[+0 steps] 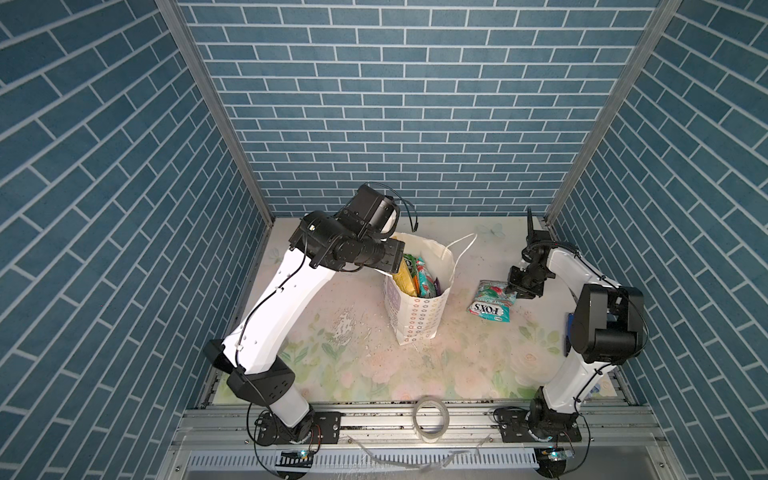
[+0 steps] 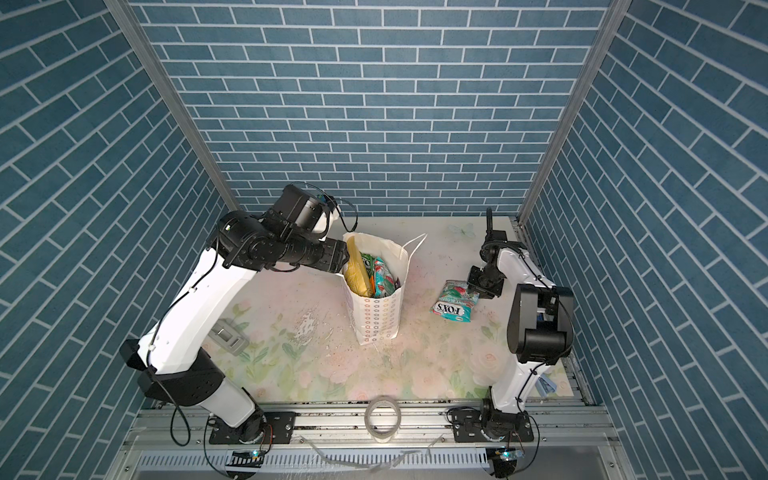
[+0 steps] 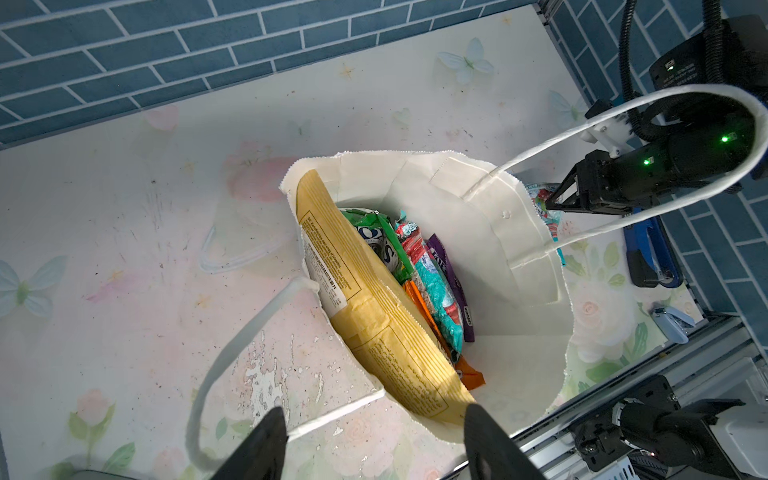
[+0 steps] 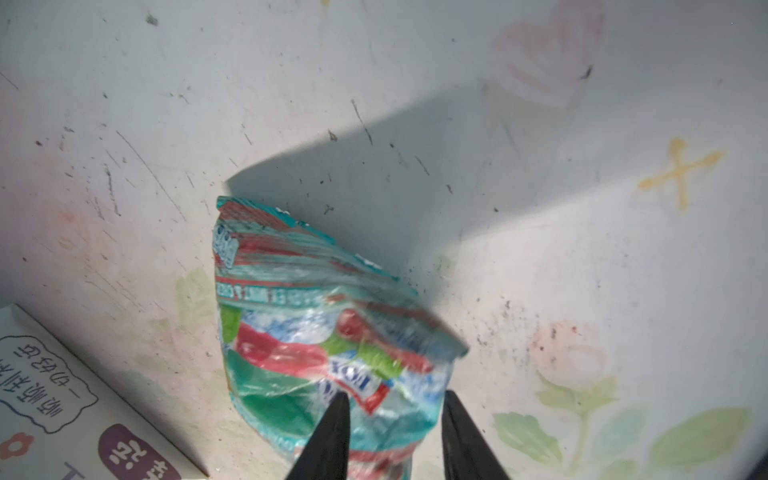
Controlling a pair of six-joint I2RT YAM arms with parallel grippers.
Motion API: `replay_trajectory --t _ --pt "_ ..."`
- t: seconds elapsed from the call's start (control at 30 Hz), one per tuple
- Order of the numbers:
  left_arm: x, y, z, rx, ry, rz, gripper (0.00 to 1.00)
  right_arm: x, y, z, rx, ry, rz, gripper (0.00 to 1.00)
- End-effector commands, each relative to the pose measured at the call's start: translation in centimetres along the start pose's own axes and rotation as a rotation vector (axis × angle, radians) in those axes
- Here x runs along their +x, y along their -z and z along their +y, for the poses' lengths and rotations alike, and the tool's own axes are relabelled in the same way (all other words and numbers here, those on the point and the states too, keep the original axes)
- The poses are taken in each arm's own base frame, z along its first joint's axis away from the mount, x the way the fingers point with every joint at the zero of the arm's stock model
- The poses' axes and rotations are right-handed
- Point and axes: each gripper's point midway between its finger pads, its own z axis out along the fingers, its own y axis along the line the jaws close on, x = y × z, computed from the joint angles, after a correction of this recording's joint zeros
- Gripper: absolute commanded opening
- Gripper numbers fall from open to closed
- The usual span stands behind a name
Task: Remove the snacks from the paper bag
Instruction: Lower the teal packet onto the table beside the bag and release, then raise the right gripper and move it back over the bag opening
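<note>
Enclosing a scuffed floral tabletop point(image 1: 353, 365), blue brick-patterned walls point(image 1: 415, 104)

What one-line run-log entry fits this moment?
left gripper: open above paper bag mouth | right gripper: open over teal FOX'S packet on table | in bag: chips bag, smaller packets

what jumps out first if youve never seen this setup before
The white paper bag stands upright mid-table, stuffed with bright packets, a big yellow chips bag most prominent. To its right in both top views, one teal FOX'S packet lies on the floral table, with the right gripper over its edge, fingers apart. The left gripper hovers open at the bag's mouth.
</note>
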Motion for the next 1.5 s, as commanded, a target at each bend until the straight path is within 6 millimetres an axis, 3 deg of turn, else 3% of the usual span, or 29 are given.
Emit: replay_trajectory --t 0.0,0.1,0.23,0.33,0.53,0.63,0.73,0.8,0.9,1.1,1.23,1.47 --pt "0.9 -0.6 0.7 -0.052 0.035 0.04 0.69 -1.1 4.0 -0.1 0.029 0.049 -0.085 0.4" --pt "1.4 -1.7 0.9 -0.07 0.052 0.067 0.64 -2.2 7.5 0.7 0.012 0.068 -0.172 0.4" --pt "1.8 -3.5 0.9 -0.08 0.067 0.093 0.43 -2.9 12.9 2.8 -0.072 0.106 -0.297 0.4" --pt "2.4 -4.7 1.4 -0.117 0.076 0.119 0.41 -2.5 17.6 5.0 -0.155 0.162 -0.389 0.4" --pt "2.2 -6.1 2.6 -0.155 0.109 0.096 0.34 0.2 25.7 11.3 -0.264 0.388 -0.498 0.4" --pt "2.0 -6.5 3.2 -0.17 0.122 0.088 0.34 1.9 28.5 14.4 -0.355 0.471 -0.523 0.39" --pt "2.3 -7.2 3.7 -0.179 0.129 0.094 0.33 4.5 29.8 18.3 -0.491 0.559 -0.469 0.38" --pt "2.4 -7.6 3.9 -0.179 0.135 0.096 0.3 6.8 30.0 21.1 -0.577 0.624 -0.409 0.38" --pt "2.5 -8.1 4.0 -0.176 0.141 0.097 0.26 9.3 28.5 24.2 -0.607 0.702 -0.32 0.38" --pt "2.6 -8.9 3.8 -0.158 0.139 0.094 0.25 12.3 24.2 26.9 -0.492 0.79 -0.199 0.4" --pt "2.8 -9.5 3.5 -0.131 0.135 0.096 0.24 13.0 21.7 27.7 -0.395 0.807 -0.155 0.39" --pt "2.9 -9.8 3.4 -0.11 0.12 0.093 0.21 12.0 17.6 29.6 -0.272 0.795 -0.124 0.33"
